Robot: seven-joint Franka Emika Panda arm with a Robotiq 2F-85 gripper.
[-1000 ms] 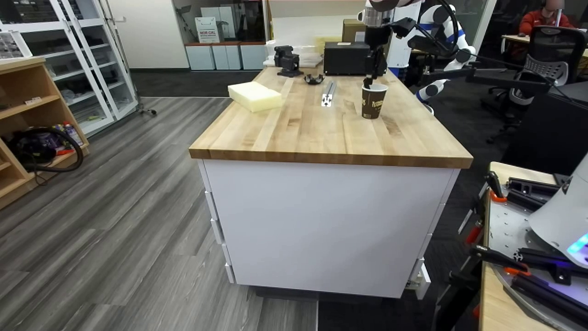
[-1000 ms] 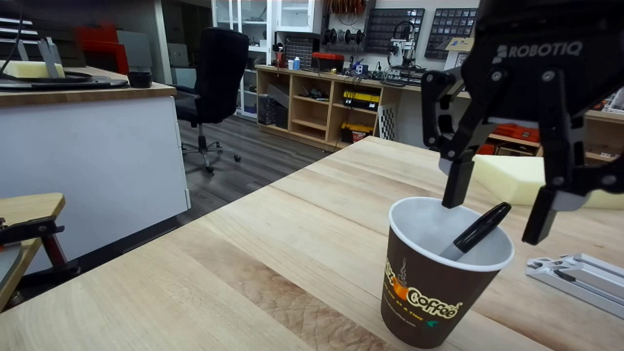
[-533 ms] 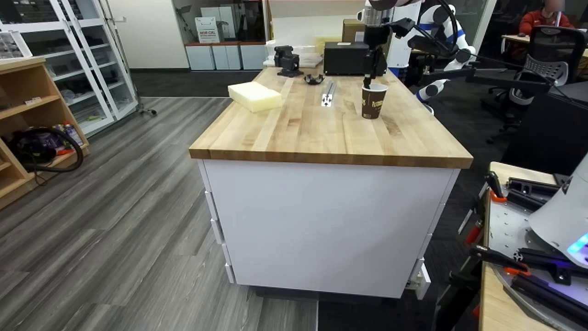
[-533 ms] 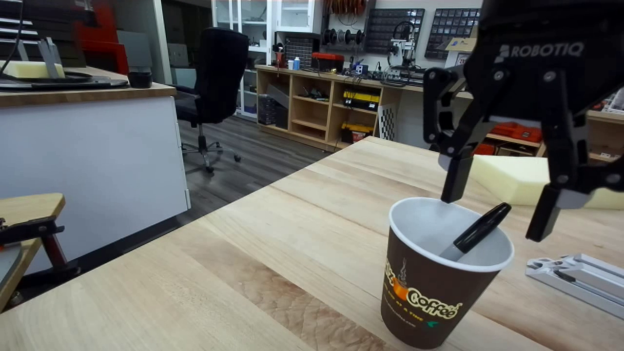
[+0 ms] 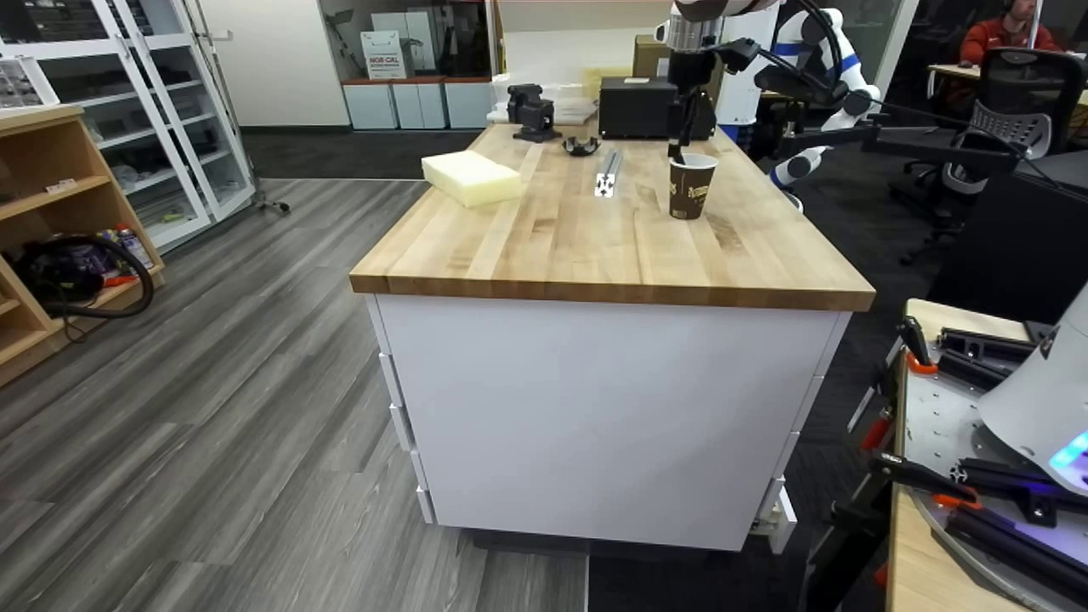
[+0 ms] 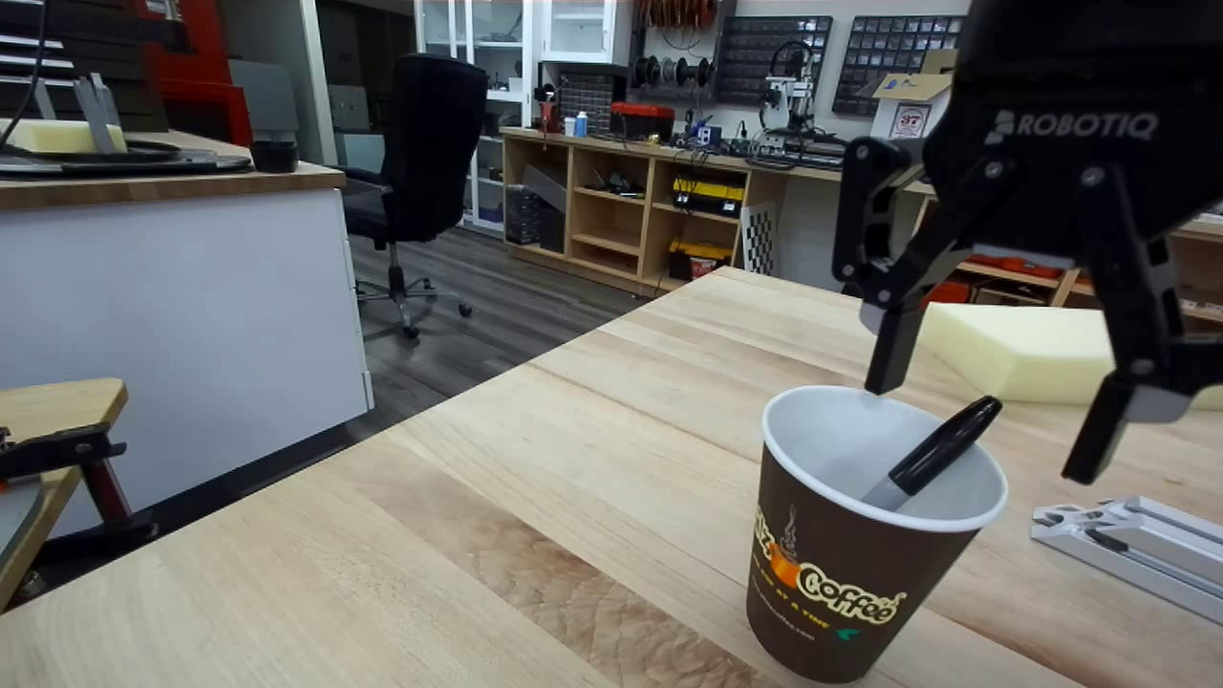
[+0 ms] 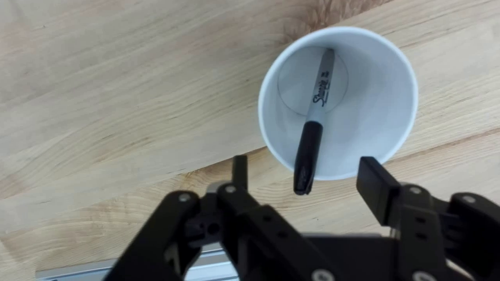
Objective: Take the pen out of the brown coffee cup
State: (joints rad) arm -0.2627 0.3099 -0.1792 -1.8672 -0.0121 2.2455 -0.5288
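Black two-finger Robotiq gripper (image 7: 305,175) is spread, presumably to straddle the slim grey black-capped plastic pen (image 7: 315,117), which leans inside the tapered brown paper coffee cup (image 6: 862,549), capped end out, likely graspable.

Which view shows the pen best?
Wrist view: it looks down on the pen and shows its whole length, lettering included. In an exterior view, the brown coffee cup appears small and I can't make the pen out. In an exterior view, the black cap and a little grey barrel show; the cup hides the rest.
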